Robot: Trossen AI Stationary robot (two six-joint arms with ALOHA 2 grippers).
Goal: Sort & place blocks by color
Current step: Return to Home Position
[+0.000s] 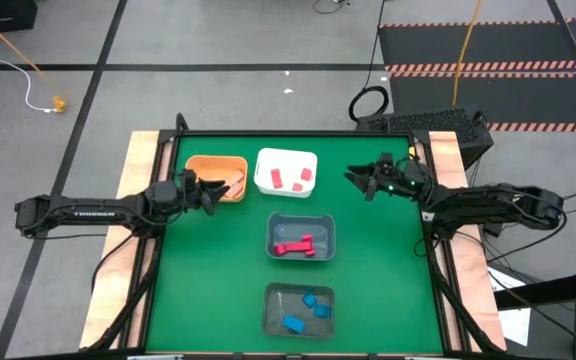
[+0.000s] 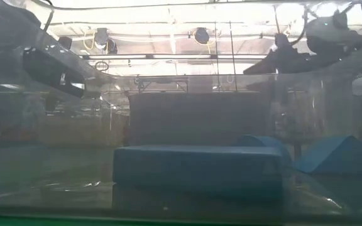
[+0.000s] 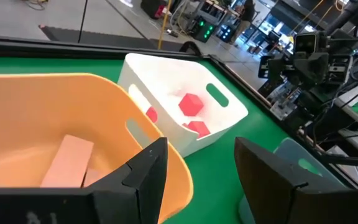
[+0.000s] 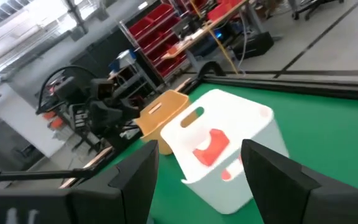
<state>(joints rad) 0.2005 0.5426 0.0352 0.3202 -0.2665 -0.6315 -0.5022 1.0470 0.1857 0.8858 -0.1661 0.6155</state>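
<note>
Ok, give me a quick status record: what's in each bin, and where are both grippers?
orange bin: tan blocks
white bin: red blocks
centre grey bin: pink-red blocks
near-edge grey bin: blue blocks
left gripper: open, empty, at orange bin's edge
right gripper: open, empty, right of white bin

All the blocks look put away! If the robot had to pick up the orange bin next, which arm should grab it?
Left, probably. The left gripper hangs open at the orange bin's rim; the right gripper sits past the white bin, farther off.
</note>
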